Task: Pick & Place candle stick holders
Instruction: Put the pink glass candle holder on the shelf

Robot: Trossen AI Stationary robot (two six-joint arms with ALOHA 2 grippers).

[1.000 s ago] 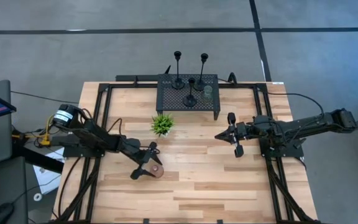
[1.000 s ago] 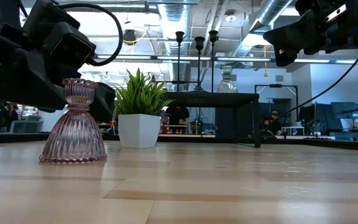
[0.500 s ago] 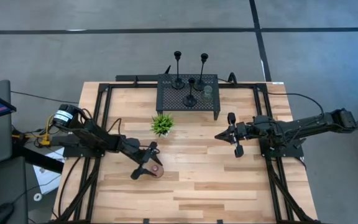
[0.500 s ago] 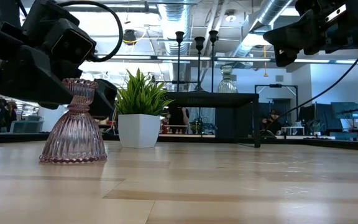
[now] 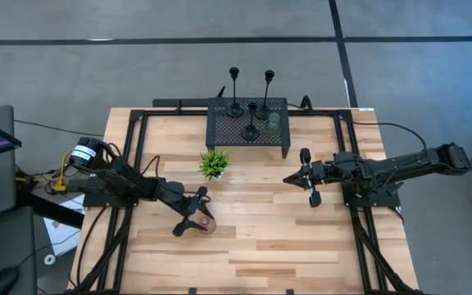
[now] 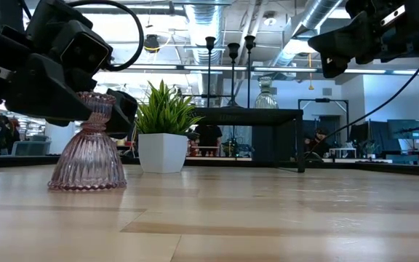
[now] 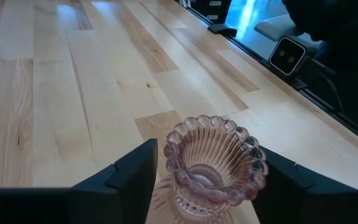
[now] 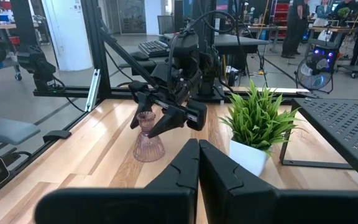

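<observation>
- My left claw (image 7: 207, 171) sits around the pink glass cup (image 7: 213, 168), fingers not quite touching it.
- My right claw (image 5: 308, 187) is squeezed shut, holding nothing.

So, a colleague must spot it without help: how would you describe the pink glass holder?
On the wooden table, look toward the left arm, away from the black mesh rack. Between the left gripper fingers stands the pink glass holder: ribbed, bell-shaped, with a scalloped cup, unlike the slim black holders on the rack.

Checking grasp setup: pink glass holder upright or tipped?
Upright. The pink glass holder stands on its wide base on the table, cup up, between the left gripper fingers.
</observation>
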